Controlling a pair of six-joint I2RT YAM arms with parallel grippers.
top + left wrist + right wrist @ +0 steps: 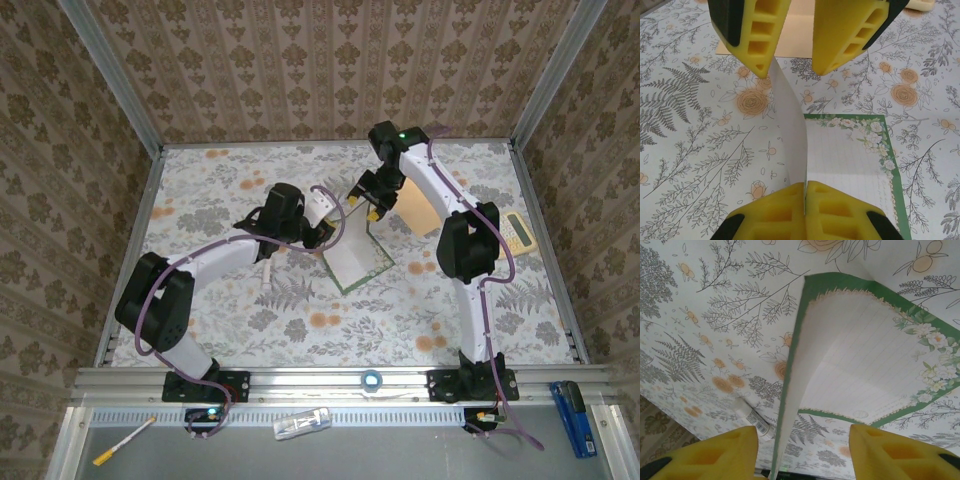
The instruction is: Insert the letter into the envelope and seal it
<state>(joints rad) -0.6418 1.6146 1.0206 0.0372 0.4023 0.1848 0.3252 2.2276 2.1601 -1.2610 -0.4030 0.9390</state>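
Bench middle, top view: the letter lies there with its far-left part lifted. The left gripper and right gripper meet over that raised part. The envelope lies just right of it, partly under the right arm, and a calculator sits further right.

Left wrist view: the left gripper is clamped on the edge of the letter. The sheet curls up in a thin blade toward the right gripper, whose jaws stand apart astride its top edge. The envelope shows behind.

Right wrist view: the right gripper is parted. The green-bordered edge of the letter runs between the fingers, close to the left one. A white tube lies on the bench.

The sheet looks light and limp, bowing under its own weight and likely to crease. It seems best pinched at the border near a corner, with two holds set well apart to stop it sagging.
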